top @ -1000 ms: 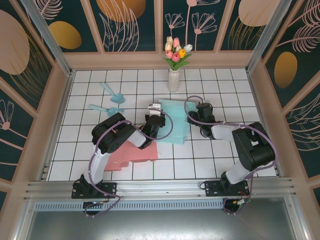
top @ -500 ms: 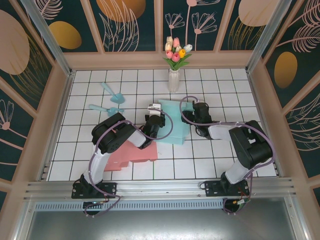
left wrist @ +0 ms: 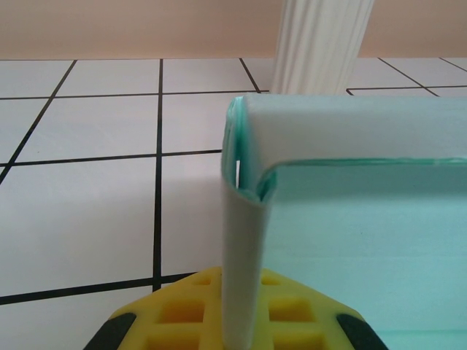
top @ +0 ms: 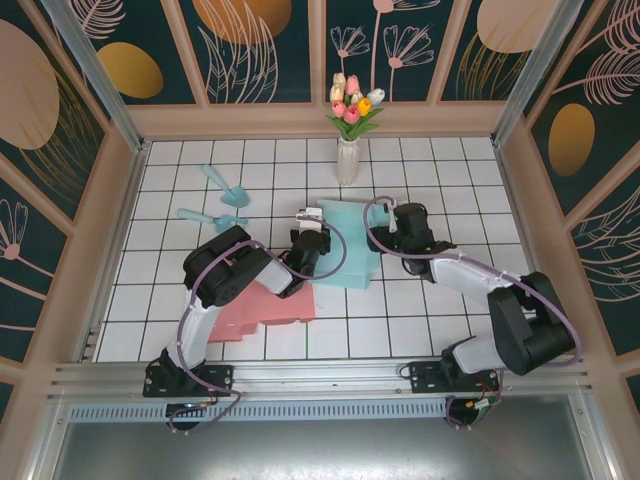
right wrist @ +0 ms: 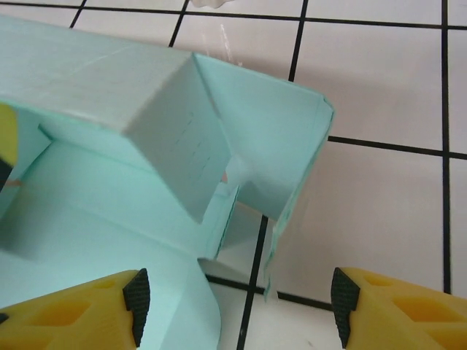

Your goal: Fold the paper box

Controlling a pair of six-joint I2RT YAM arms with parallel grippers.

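Near the middle of the white-tiled table (top: pixel 160 300) lies a teal paper box (top: pixel 345 255), mostly flat with some flaps raised, and a pink paper sheet (top: pixel 270 310) lies just beside it on the near left. The left fingers (left wrist: pixel 182 313) are pressed together on an upright flap at the box's left edge. The right fingers (right wrist: pixel 394 306) stand wide apart at the box's right side, gripping nothing, with a raised corner flap between them.

Bare worktop (top: pixel 470 175) lay back-right of the paper box (top: pixel 345 250); the flower vase (top: pixel 347 160) stood close behind it, while scoops (top: pixel 232 193) and a pink sheet (top: pixel 262 308) occupied the left
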